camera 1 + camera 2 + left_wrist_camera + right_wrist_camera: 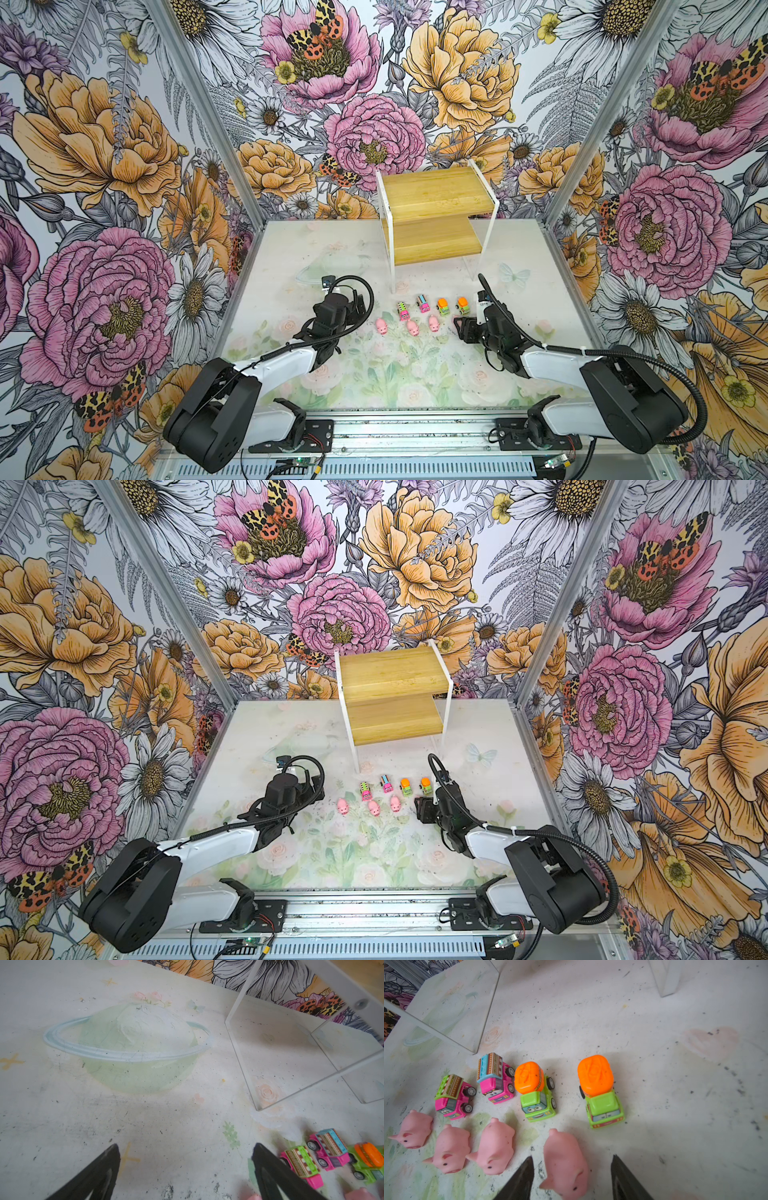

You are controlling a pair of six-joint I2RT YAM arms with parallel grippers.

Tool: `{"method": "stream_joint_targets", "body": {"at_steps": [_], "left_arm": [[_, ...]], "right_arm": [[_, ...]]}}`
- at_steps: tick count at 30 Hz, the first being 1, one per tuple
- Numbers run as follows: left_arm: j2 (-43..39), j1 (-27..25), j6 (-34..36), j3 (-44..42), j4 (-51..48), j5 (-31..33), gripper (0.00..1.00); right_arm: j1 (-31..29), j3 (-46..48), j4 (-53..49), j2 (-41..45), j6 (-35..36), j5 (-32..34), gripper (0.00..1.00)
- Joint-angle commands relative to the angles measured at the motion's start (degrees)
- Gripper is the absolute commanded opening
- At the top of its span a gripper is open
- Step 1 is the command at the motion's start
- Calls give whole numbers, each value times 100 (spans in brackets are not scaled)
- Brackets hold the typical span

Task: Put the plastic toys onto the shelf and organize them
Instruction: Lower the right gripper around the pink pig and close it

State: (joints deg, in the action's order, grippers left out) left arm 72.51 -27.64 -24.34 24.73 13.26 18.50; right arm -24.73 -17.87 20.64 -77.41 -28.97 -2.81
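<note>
Right wrist view: the right hand [572, 1157] has its fingers apart, straddling one pink pig [566, 1165] on the counter [675, 1105], with a gap visible on one side. Three more pigs [450, 1149] lie in a row beside it. Two pink trucks [496, 1078] and two green trucks [536, 1093] stand behind them. The left hand [186, 1145] is spread above the counter. All toys sit in front of the shelf [432, 195].

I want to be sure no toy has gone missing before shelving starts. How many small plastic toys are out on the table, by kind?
Pink plastic pigs: 4
Pink plastic trucks with striped tops: 2
Green plastic trucks with orange tops: 2
Total: 8, none yet on the two-tier bamboo shelf
</note>
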Motion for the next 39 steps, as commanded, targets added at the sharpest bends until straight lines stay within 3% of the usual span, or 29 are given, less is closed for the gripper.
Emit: {"method": "stream_joint_targets", "body": {"at_steps": [1,27,39], "left_arm": [[43,-44,-71,-14,19,77,99],[-88,-5,135,-4,-517,-74,99],[-1,6,123,14,-517,-101,99]], "right_arm": [[-59,-215,251,-156,108,16,57],[-212,-297,431,-877,392,-61,43],[-244,56,419,-484,323,-71,42]]}}
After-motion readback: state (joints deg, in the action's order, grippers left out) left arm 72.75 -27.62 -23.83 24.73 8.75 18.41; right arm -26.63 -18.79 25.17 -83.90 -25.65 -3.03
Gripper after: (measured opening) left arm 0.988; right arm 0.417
